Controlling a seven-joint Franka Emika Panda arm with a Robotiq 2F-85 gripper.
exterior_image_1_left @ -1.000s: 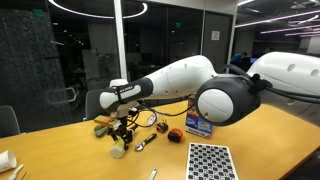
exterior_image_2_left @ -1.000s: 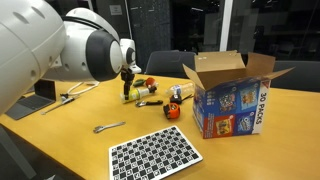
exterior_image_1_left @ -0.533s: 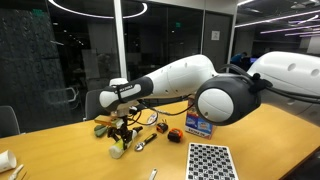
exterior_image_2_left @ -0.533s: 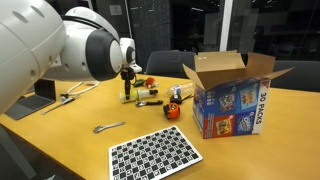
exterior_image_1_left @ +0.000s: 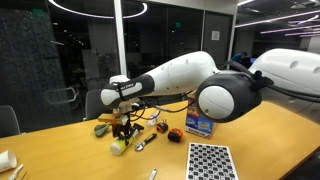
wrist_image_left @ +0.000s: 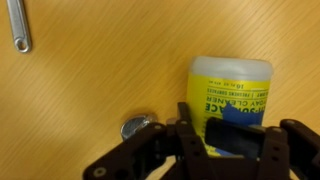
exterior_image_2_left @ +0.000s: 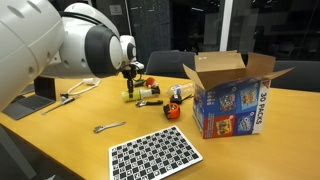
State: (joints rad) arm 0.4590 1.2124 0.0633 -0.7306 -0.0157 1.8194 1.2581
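A yellow surface-cleaner bottle [wrist_image_left: 232,92] lies on the wooden table with its blue-printed label facing up. My gripper [wrist_image_left: 232,142] is nearly shut but not holding it, and the dark fingers [wrist_image_left: 190,135] are in front of it. In both exterior views the gripper [exterior_image_1_left: 122,130] [exterior_image_2_left: 129,80] points straight down over the bottle [exterior_image_1_left: 118,146] [exterior_image_2_left: 131,96]. The metal head of a tool lies right beside one finger.
An open blue cardboard box [exterior_image_2_left: 232,95] [exterior_image_1_left: 198,125] stands on the table, with a checkerboard sheet [exterior_image_2_left: 155,152] [exterior_image_1_left: 210,160] in front of it. An orange object [exterior_image_2_left: 173,108], small tools [exterior_image_1_left: 146,140] and a metal wrench [exterior_image_2_left: 108,127] [wrist_image_left: 18,30] lie around the bottle.
The jaws have closed from wide open to a narrow gap beside the yellow bottle. The arm has barely moved.
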